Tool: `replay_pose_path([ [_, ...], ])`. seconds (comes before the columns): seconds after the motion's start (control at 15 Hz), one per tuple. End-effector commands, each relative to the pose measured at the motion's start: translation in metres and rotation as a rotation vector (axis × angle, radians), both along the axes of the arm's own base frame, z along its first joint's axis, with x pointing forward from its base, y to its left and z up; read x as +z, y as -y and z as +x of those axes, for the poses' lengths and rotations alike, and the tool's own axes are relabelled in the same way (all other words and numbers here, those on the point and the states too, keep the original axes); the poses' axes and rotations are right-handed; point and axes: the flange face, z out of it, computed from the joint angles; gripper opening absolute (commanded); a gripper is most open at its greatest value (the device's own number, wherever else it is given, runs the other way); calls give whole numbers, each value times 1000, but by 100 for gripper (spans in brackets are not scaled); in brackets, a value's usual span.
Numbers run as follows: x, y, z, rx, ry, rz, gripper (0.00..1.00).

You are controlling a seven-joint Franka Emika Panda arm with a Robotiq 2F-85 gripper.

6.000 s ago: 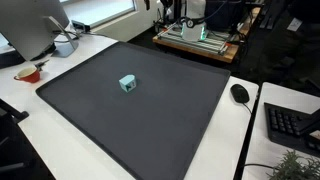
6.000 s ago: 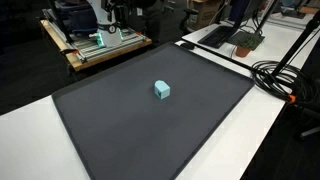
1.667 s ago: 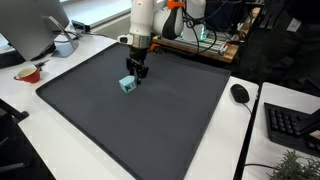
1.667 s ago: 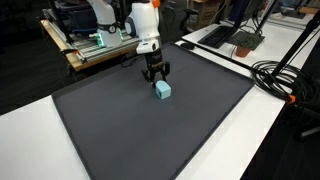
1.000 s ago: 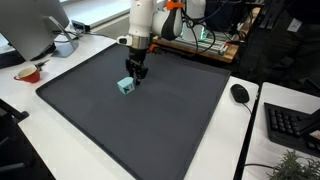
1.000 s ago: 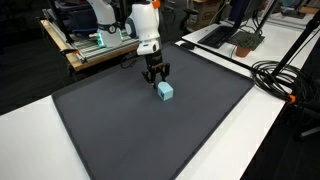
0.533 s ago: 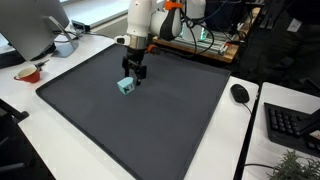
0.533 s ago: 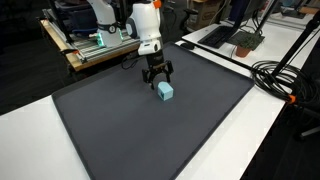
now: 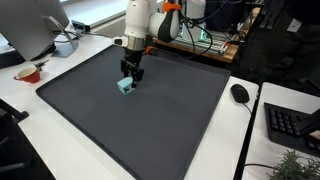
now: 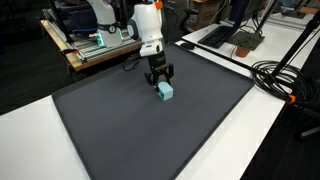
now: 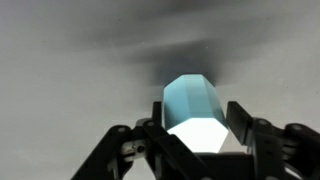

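A small light blue block (image 9: 126, 86) rests on the dark grey mat (image 9: 150, 125), also seen as the block (image 10: 164, 92) in both exterior views. The white arm reaches down at a tilt over it, and my gripper (image 9: 131, 76) (image 10: 160, 80) hangs just above and around its top. In the wrist view the block (image 11: 195, 98) fills the space between my gripper (image 11: 196, 122) fingers. One dark finger (image 11: 243, 118) stands on each side of it, with narrow slivers of gap still showing. The jaws are open around the block, which sits on the mat.
A monitor (image 9: 35, 25) and a red cup (image 9: 30, 72) stand by the mat's far corner. A mouse (image 9: 240, 93) and keyboard (image 9: 290, 125) lie on the white desk. Thick cables (image 10: 285, 80) and an equipment cart (image 10: 95, 45) border the mat.
The jaws spread wider over the block half a second ago and have since narrowed around it. The gripper has dropped much lower and moved across to the block over the last few seconds. The block has moved slightly.
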Motion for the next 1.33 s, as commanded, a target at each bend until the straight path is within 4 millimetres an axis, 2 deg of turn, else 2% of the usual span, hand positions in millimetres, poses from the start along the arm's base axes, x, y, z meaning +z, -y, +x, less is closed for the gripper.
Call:
replay_pose_path([
  [0.0,-5,5,3,11,-25,-6,38],
  [0.07,-5,4,0,15,-32,0,32],
  [0.13,-4,3,-2,18,-34,5,31],
  [0.87,29,-1,-29,24,8,9,31],
  [1.27,46,-3,-37,26,24,10,31],
])
